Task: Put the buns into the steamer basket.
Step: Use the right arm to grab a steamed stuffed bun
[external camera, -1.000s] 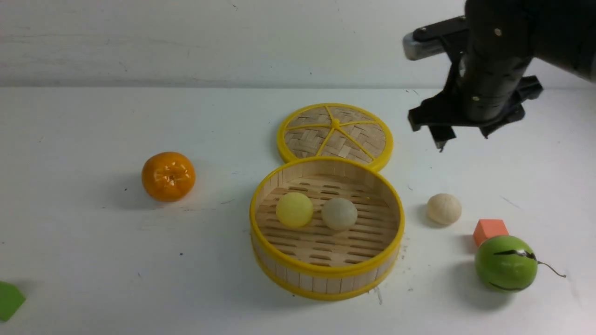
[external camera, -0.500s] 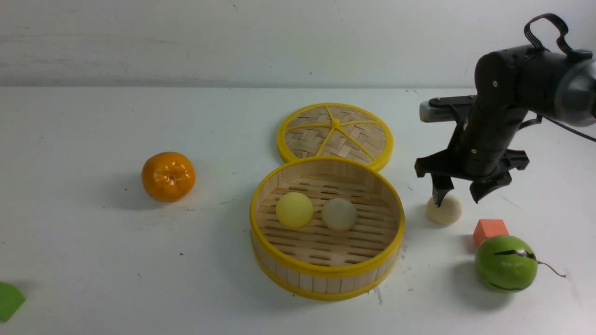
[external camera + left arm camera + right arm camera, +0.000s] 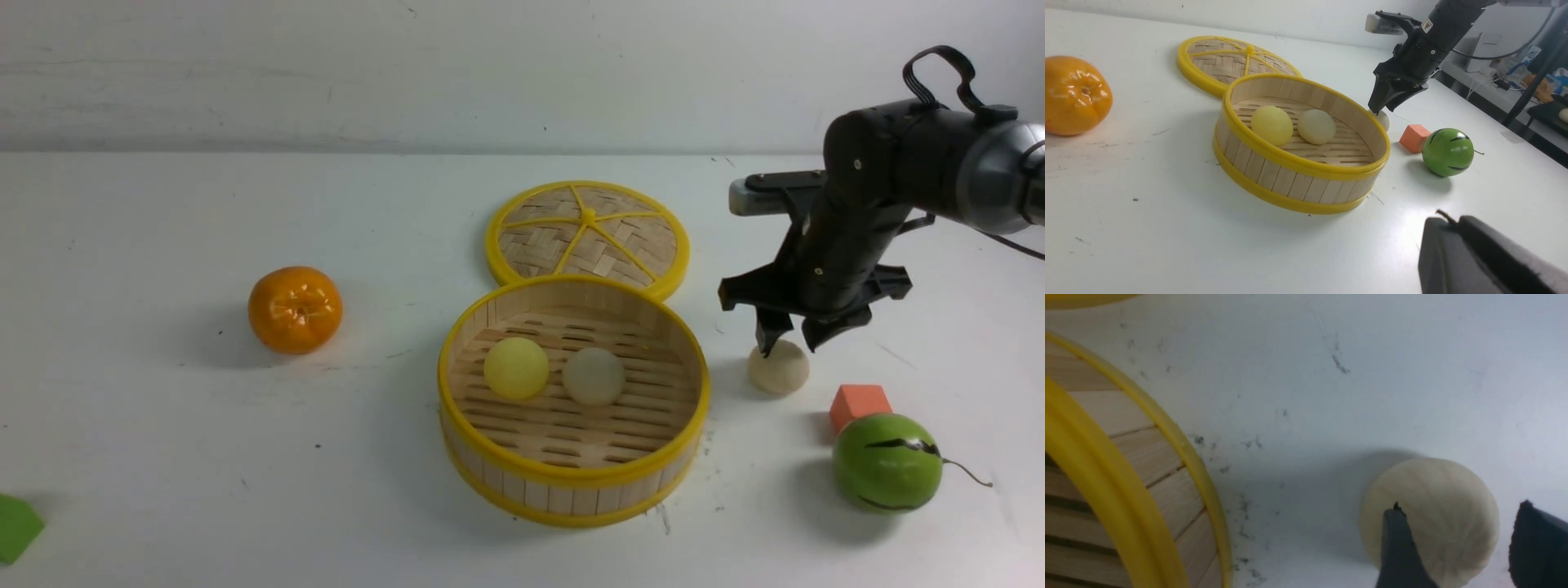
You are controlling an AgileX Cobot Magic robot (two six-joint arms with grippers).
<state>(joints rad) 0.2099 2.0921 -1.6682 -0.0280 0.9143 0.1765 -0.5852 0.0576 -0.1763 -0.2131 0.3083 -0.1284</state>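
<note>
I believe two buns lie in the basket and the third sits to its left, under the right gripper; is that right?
Not quite: the front view shows the third bun right of the basket, not left. The rest holds: yellow bun and white bun inside, right gripper over the third.

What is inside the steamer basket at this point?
Two buns lie side by side on the slatted floor of the steamer basket: a pale yellow bun and a cream-white bun. The near wall hides the front strip of floor. The third bun is outside, on the table.
</note>
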